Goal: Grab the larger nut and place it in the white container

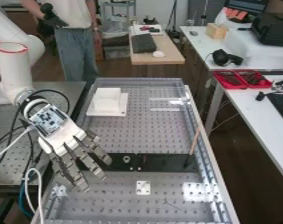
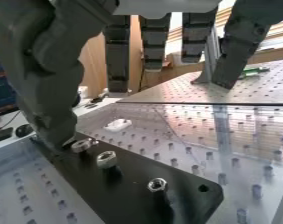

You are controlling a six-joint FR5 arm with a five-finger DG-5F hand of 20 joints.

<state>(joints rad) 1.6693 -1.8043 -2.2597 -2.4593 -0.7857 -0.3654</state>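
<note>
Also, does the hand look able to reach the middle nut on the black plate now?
Probably yes: the open hand hangs by the black plate, and nothing covers the middle nut. The neighbouring nut stands close to it, so room for gripping may be tight.

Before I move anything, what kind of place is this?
Likely a robotics lab: white robot arm with a fingered hand, perforated metal bench, side desk holding red trays.
</note>
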